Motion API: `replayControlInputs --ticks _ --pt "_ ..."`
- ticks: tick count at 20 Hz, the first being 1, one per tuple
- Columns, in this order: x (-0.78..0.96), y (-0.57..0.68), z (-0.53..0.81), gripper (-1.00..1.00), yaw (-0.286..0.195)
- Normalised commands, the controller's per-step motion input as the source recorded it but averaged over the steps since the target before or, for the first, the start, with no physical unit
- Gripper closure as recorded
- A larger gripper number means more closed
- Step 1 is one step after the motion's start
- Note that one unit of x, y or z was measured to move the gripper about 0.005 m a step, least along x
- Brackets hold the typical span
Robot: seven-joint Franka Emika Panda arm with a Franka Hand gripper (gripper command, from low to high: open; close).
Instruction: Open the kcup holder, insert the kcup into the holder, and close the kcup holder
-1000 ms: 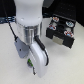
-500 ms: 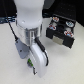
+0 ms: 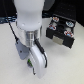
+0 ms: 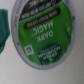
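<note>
Scene: Robot arm point(image 3: 26, 17), white and bulky, filled the middle of the exterior view and reached down over a pale surface point(image 3: 67, 67).

Gripper: the gripper point(image 3: 39, 61) hung at the low end of the arm, close above the surface, with a spot of green showing against its white housing. Its jaws could not be made out in either view, so whether they were spread, pressed together or pinching the pod cannot be told.

Kcup: the kcup point(image 4: 41, 31) lay directly under the wrist camera and nearly filled that view. Its bright green lid faced the lens, with white lettering that read DARK MAGIC, a dark band along one edge and a pale rim round it. Whether it rested on the surface or was lifted cannot be told from these views.

Kcup holder: the kcup holder point(image 3: 61, 31), black and boxy, sat well apart from the gripper, off toward the exterior view's right and farther back. Round pods with white-rimmed lids point(image 3: 54, 22) sat in its pulled-out drawer. The grey-fronted drawer point(image 3: 61, 41) faced toward the gripper's side of the surface and stood open.

Edge of wrist view: a teal shape point(image 4: 4, 26) lay just beside the kcup, too blurred to identify.
</note>
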Motion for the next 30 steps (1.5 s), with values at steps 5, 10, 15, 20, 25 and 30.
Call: replayControlInputs --ticks 5,10,15,20,25,30 --pt "0.27 -0.02 -0.01 -1.0 -0.103" --pt "0.24 0.0 0.02 1.0 -0.095" --pt "0.21 0.01 0.02 1.0 -0.093" --pt "0.13 0.01 0.03 1.0 -0.063" --pt "0.17 0.1 0.22 1.0 -0.065" --pt "0.06 0.33 0.7 1.0 -0.027"
